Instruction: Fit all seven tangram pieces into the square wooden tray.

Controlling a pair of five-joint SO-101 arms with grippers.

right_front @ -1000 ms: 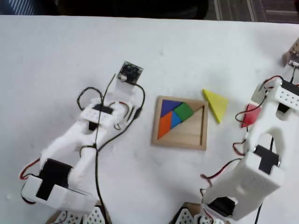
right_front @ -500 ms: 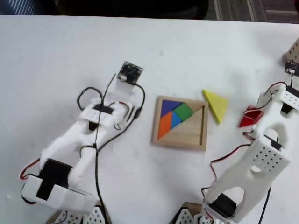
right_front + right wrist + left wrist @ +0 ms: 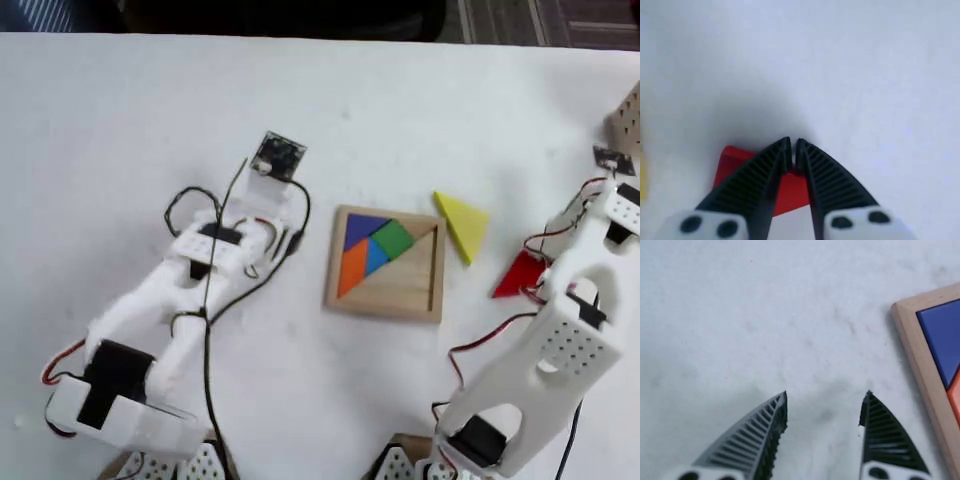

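Note:
The square wooden tray (image 3: 386,308) lies mid-table and holds a dark blue piece (image 3: 360,230), a green piece (image 3: 394,238), an orange piece (image 3: 352,268) and a light blue piece (image 3: 376,257); its right half is bare wood. A yellow triangle (image 3: 462,225) rests on the table just right of the tray. My right gripper (image 3: 793,142) is shut, empty, over a red triangle (image 3: 730,167), which shows in the high view as the red triangle (image 3: 518,275), right of the tray and in front of the yellow one. My left gripper (image 3: 826,397) stands open over bare table beside the tray's corner (image 3: 912,340).
The left arm (image 3: 215,250) stretches from the front left toward the tray's left side, with loose cables around it. The right arm (image 3: 545,365) covers the front right. A pegboard-like object (image 3: 627,120) sits at the far right edge. White table lies open behind the tray.
My right gripper has pushed the red triangle leftward and nearer the front, closer to the tray. The left arm, the tray and the yellow triangle have not moved.

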